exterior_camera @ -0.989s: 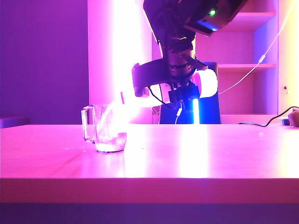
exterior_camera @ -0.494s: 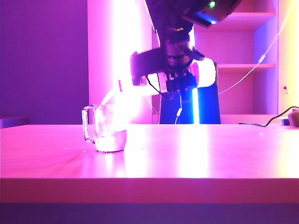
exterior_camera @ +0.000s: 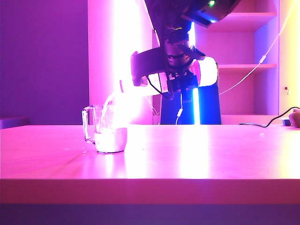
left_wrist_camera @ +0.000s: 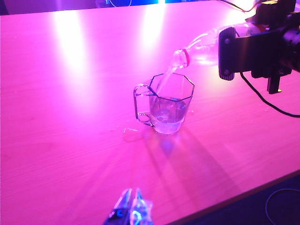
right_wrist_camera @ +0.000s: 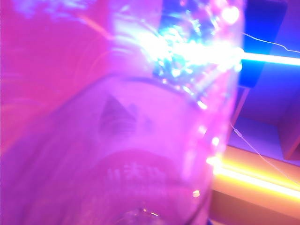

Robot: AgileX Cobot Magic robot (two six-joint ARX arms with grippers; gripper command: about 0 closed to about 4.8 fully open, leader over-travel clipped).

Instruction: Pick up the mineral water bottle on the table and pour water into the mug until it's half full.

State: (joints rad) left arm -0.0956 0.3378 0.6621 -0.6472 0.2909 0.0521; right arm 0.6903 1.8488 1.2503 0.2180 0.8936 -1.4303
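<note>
The mineral water bottle (left_wrist_camera: 202, 46) lies tilted, its open neck down over the mug (left_wrist_camera: 168, 104), and my right gripper (left_wrist_camera: 239, 49) is shut on its body. A thin stream of water (left_wrist_camera: 164, 80) falls from the neck into the clear glass mug. In the exterior view the mug (exterior_camera: 104, 127) stands left of centre on the table with a whitish layer of water (exterior_camera: 111, 141) in its lower part. There the right gripper (exterior_camera: 152, 75) holds the bottle (exterior_camera: 125, 89) above and to the right of it. The bottle's clear body fills the right wrist view. My left gripper (left_wrist_camera: 132, 208) hovers shut over the near table edge, short of the mug.
A few water drops (left_wrist_camera: 125, 132) lie on the table beside the mug's handle. A black cable (exterior_camera: 269, 122) and a small object (exterior_camera: 295, 117) sit at the far right of the table. Shelves (exterior_camera: 243, 65) stand behind it.
My right gripper has risen slightly with the bottle and tipped it a little more. The water level in the mug has climbed. The left gripper has stayed still.
</note>
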